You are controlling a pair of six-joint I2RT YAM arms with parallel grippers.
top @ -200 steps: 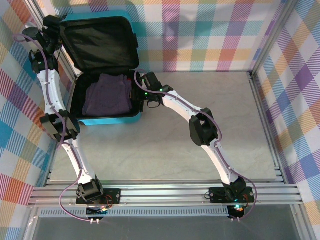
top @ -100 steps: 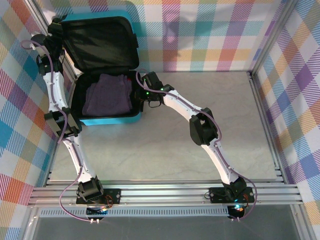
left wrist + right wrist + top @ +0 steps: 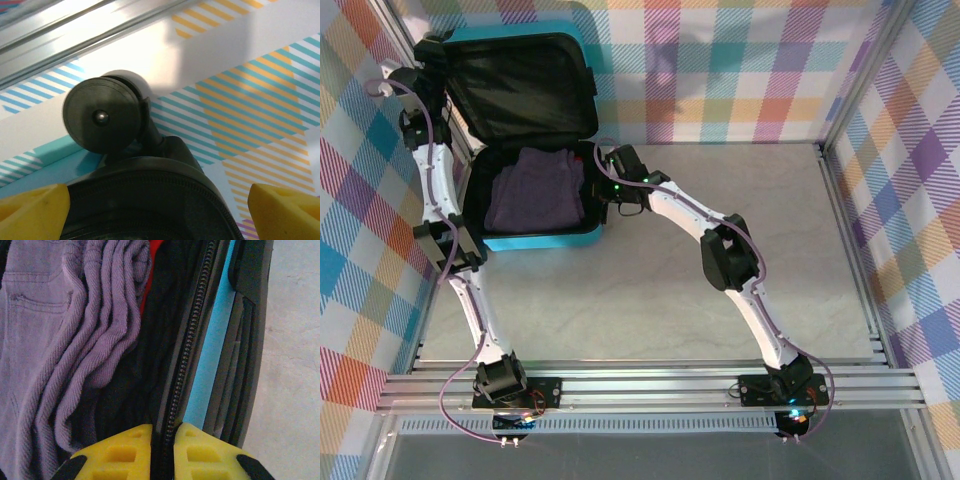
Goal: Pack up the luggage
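Two tools at the luggage (image 3: 540,241), open in the tabletop's (image 3: 620,300) far-left corner: right tool (image 3: 162,440) clenched on its zipper rim (image 3: 187,355), left tool (image 3: 157,210) released, spread wide beside a wheel (image 3: 102,116).

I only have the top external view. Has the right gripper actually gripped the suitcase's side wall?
Observer: Yes; the right gripper is pinched shut on the black zipper rim of the small turquoise hard-shell suitcase.
Operator: And the other arm, at the lid?
Observer: The left gripper is open, yellow fingers wide either side of the lid's corner, a round black wheel ahead.
Operator: Anything packed under the top layer?
Observer: Red fabric shows beside the folded purple corduroy clothes.
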